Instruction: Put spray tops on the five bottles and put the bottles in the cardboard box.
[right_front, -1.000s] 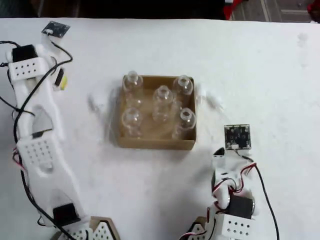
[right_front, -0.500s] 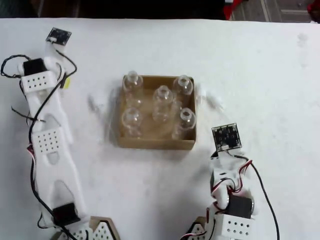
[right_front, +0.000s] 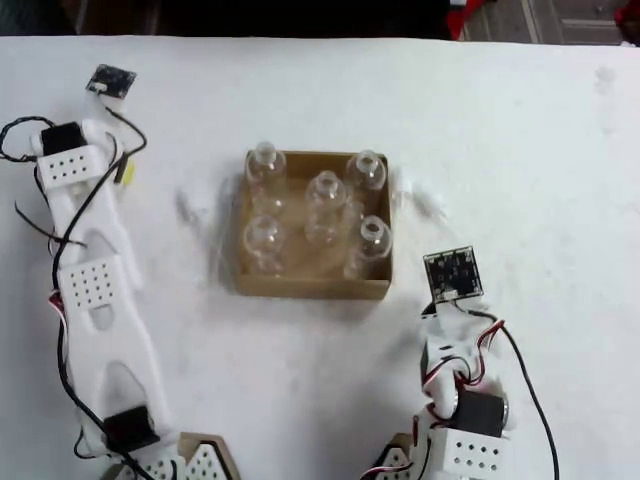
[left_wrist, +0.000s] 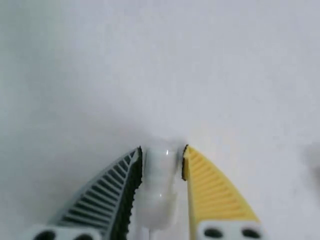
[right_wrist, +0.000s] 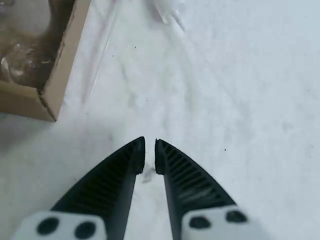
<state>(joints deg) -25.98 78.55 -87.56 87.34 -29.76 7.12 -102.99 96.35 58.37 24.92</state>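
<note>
Spray top (left_wrist: 158, 187) in left hand (left_wrist: 162, 150)

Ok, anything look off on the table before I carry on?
No. The five bottles already stand in the cardboard box, and their necks look bare, with no spray tops on. The left gripper is clamped on a small white part, possibly a spray top, off to the side of the box. Nothing looks tipped or spilled.

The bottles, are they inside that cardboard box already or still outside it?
Inside. All five bottles stand within the walls of the cardboard box, their round mouths facing up toward the high camera.
</note>
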